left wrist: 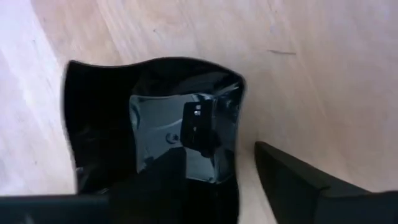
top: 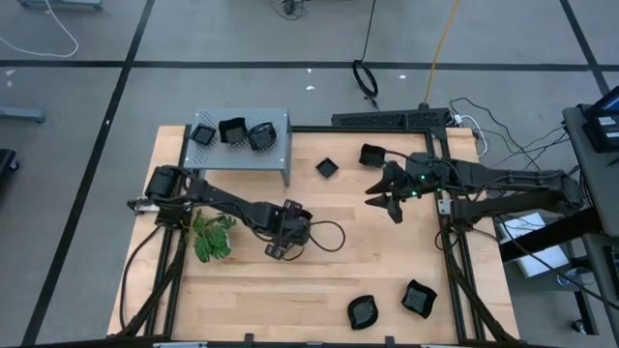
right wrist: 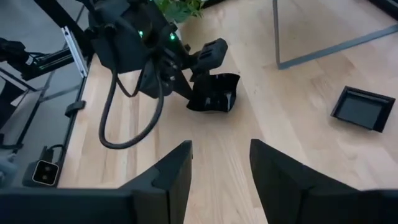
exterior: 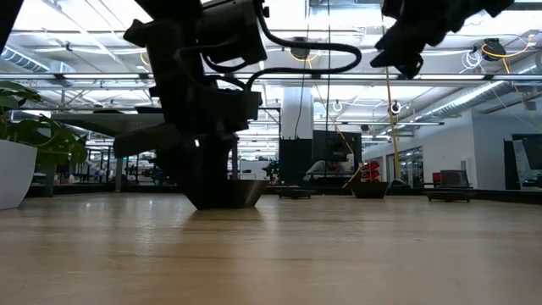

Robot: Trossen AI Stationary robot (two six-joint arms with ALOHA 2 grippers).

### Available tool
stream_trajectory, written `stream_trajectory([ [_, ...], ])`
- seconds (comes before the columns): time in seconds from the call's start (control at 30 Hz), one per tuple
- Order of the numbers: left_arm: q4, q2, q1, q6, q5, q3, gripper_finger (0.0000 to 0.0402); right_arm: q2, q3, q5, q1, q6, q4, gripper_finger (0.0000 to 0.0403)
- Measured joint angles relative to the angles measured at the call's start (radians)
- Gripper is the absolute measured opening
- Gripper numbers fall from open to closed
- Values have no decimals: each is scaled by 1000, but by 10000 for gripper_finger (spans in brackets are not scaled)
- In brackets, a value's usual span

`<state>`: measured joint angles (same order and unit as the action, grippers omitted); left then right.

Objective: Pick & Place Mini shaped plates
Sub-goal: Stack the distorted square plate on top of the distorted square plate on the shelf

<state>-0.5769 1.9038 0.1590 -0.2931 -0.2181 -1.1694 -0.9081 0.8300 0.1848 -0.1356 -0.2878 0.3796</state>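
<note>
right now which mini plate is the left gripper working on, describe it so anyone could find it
Start at the grey perforated shelf at the table's far left, then come toward the table's middle, past the leafy plant. The plate sits at the left gripper, one finger inside its wavy rim. It is the only plate with a gripper on it.

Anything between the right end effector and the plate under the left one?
Only bare wood: right end effector, open, faces the plate at the left end effector.
</note>
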Motion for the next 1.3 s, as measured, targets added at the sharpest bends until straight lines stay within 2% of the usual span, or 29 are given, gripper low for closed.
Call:
stream_trajectory([
  [0.13,0,1,1,7,9,0,137,48,-76,2,0,-3,-56,148],
  [0.33,-4,-41,-4,7,15,3,14,121,-162,3,0,-74,-136,146],
  [0.5,-5,-119,-8,41,43,3,15,165,-209,0,0,-144,-154,144],
  [0.67,-1,-260,-17,64,43,3,7,180,-266,1,0,-150,-219,147],
  [0.77,8,-352,-33,95,37,3,12,182,-305,7,0,-228,-249,148],
  [0.9,12,-468,-66,158,-82,3,4,181,-355,0,0,-321,-261,149],
  [1.07,-1,-580,-124,261,-380,3,20,181,-435,0,0,-373,-351,149],
  [1.17,-18,-627,-171,300,-511,3,18,181,-496,0,0,-384,-520,147],
  [1.3,-96,-669,-281,428,-533,3,5,181,-585,0,0,-360,-825,148],
])
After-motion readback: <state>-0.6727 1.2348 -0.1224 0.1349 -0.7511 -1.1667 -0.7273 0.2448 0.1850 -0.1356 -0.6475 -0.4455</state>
